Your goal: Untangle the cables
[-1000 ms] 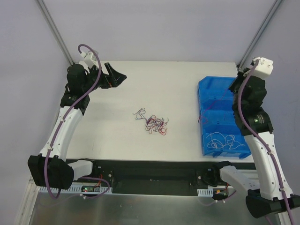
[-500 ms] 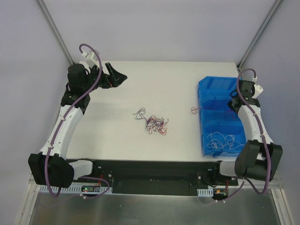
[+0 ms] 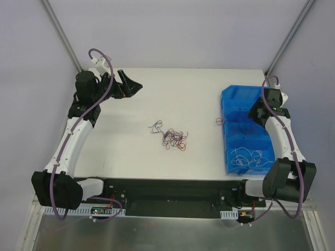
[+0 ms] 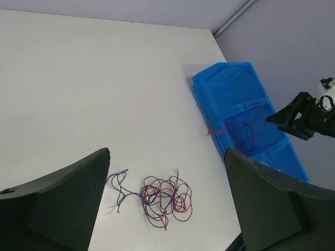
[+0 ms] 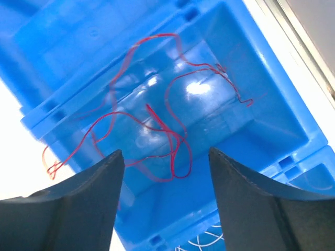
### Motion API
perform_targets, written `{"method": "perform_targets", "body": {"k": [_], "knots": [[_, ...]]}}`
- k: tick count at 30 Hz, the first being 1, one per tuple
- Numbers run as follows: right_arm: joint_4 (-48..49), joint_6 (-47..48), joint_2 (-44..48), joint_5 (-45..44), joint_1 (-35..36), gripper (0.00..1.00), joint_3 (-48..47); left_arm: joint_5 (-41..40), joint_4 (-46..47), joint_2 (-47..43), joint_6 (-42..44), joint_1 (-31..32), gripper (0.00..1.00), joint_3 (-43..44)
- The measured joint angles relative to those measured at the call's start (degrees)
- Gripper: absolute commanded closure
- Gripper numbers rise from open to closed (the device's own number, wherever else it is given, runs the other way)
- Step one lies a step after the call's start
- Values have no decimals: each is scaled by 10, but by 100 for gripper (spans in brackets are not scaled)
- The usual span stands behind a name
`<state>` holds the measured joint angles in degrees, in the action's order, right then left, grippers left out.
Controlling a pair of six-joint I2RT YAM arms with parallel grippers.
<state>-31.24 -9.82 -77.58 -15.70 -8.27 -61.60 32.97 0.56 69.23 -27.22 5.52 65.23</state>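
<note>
The cables are in three places: a knotted clump of red and dark strands (image 3: pixel 173 139) lies loose near the middle of the table (image 3: pixel 188 86), a single red strand (image 5: pixel 168 137) sits in the middle compartment of the blue bin (image 3: pixel 238 93) with one loop hanging over the bin's wall toward the table, and some white strands (image 3: pixel 250 157) lie in the near compartment. These wires look almost weightless, springy and curly, so they will likely snag on each other and drag the whole clump along rather than slide free (a pinch on a stray outer loop or a free end seems the safer hold). The left claw (image 3: pixel 128 83) hangs wide apart and empty at the far left corner, well away from the clump. The right claw (image 5: pixel 166 154) is also spread wide, over the red strand and holding nothing. Around the clump the table offers open room on every side; the bin's walls crowd the right claw.
</note>
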Motion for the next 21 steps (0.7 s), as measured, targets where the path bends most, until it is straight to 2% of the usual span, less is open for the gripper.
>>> {"method": "perform_targets", "body": {"k": [3, 7, 10, 15, 21], "knots": [[0, 39, 34, -13, 51, 21, -4, 0, 0, 0, -3, 0, 10, 0], [3, 105, 28, -13, 160, 21, -36, 1, 1, 0, -5, 0, 11, 0], [-9, 134, -38, -22, 222, 21, -87, 2, 3, 0, -6, 0, 11, 0], [-36, 155, -153, -56, 270, 21, -134, 3, 5, 1, -6, 0, 11, 0], [-62, 222, -237, -118, 326, 31, -170, 11, 5, 5, -6, 0, 11, 0]]}}
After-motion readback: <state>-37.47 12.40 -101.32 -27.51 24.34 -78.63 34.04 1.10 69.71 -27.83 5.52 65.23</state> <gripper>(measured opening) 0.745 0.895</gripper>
